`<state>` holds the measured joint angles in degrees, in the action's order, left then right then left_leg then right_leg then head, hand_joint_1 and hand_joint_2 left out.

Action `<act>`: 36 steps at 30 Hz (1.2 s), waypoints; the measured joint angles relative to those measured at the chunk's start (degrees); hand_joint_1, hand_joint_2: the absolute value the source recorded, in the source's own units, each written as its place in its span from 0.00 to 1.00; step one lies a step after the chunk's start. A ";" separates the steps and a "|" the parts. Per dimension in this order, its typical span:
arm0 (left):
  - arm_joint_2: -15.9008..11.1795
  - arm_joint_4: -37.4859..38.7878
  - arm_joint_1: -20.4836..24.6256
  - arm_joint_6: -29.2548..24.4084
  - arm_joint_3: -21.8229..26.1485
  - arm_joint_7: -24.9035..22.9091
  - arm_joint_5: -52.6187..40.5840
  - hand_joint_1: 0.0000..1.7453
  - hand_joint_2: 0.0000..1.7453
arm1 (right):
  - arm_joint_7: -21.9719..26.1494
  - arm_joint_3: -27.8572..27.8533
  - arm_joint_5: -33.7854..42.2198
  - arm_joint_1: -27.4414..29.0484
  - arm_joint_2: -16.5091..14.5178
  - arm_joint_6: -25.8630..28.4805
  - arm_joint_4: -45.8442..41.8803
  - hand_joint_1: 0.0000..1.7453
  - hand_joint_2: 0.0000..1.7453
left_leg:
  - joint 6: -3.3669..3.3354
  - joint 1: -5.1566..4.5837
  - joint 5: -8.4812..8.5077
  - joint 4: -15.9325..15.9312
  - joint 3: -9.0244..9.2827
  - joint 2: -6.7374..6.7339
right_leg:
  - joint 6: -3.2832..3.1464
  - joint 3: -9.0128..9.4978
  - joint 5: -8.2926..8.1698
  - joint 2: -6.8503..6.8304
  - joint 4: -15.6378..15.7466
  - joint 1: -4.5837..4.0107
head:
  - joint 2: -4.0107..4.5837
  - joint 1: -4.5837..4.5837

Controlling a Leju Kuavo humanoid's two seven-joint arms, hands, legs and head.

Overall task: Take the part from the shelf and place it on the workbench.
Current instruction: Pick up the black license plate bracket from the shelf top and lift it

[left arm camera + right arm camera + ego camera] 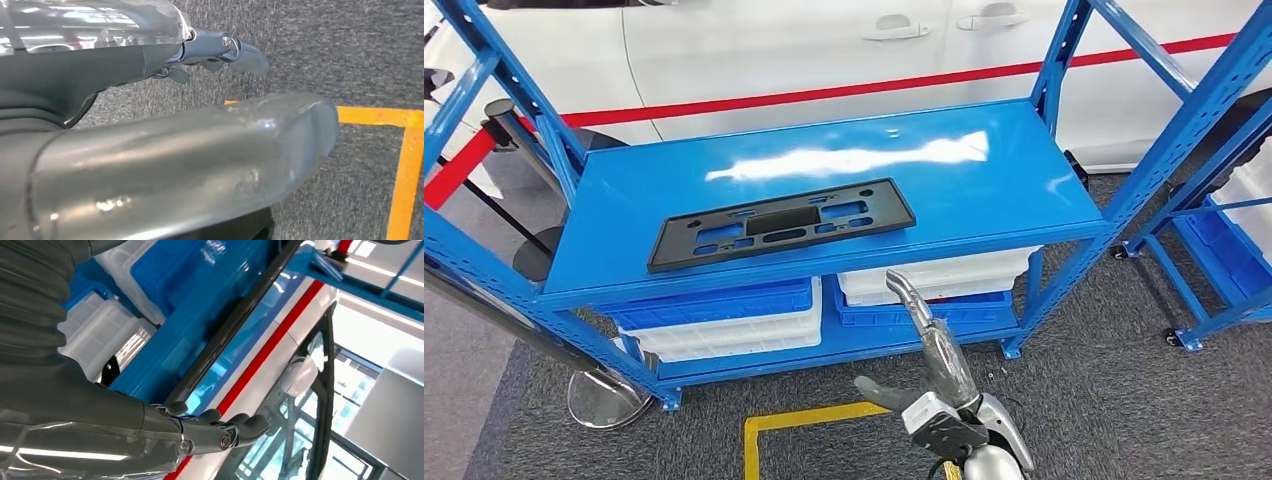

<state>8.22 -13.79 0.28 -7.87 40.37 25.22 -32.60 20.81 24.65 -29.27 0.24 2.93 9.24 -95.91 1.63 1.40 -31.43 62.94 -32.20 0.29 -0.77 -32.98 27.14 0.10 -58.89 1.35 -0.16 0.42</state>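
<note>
Right hand (929,345) open and empty, fingers extended toward shelf (984,190), black part (781,223) flat at its 11 o'clock, left hand (220,50) empty over carpet (350,50).

**Robot body: visible parts**

We list a right hand (929,345) with dark grey fingers (247,424), a thick grey thumb and a screw at one finger link; a polished silver forearm shell; a grey ribbed wrist cover. The left hand (220,50) matches, with a scuffed thumb.

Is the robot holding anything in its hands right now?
No, nothing. The right hand reaches up, empty, below the blue metal shelf. The flat black plastic part lies untouched there. The left hand hangs empty above the grey carpet.
</note>
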 joint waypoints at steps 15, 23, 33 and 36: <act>-0.60 0.00 -0.05 0.07 0.00 -0.51 -3.27 0.00 0.00 | -10.92 9.55 -26.26 -5.58 -0.01 12.17 4.30 0.00 1.00 | -3.73 -1.02 5.66 -6.14 0.93 -0.21 | 1.23 -1.05 2.75 -0.11 -3.38 -1.24 | -0.01 0.18; -0.76 0.00 0.06 0.34 0.00 -0.81 -5.29 0.00 0.00 | -20.79 17.22 -35.72 -10.63 -0.02 17.12 9.02 0.00 1.00 | -3.29 -1.30 5.23 -5.30 0.72 -0.17 | 1.44 -1.40 0.41 -0.14 -3.13 -0.73 | 0.01 0.22; -1.48 0.01 0.37 1.28 0.01 -1.48 -8.21 0.00 0.00 | -32.37 27.34 -46.32 -16.76 -2.32 22.80 16.10 0.00 1.00 | -0.26 -0.83 -2.13 8.90 -6.03 -0.12 | -0.81 0.07 -0.72 -0.26 1.00 -0.66 | 0.00 -0.23; -1.69 0.01 0.37 1.96 0.07 -1.72 -9.04 0.00 0.00 | -33.63 28.60 -49.31 -16.93 -3.86 24.17 18.75 0.00 1.00 | -0.11 -0.64 -0.03 8.86 -6.25 -0.14 | -0.73 0.14 -0.58 -0.21 0.82 -0.64 | -0.01 -0.25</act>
<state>6.52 -13.78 0.65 -5.92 40.44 23.50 -41.64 -12.82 53.25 -78.58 -16.69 -0.93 33.41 -77.16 1.51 0.76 -31.46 71.81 -38.45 0.15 -1.50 -32.83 26.56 -0.11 -58.07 0.71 -0.17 0.17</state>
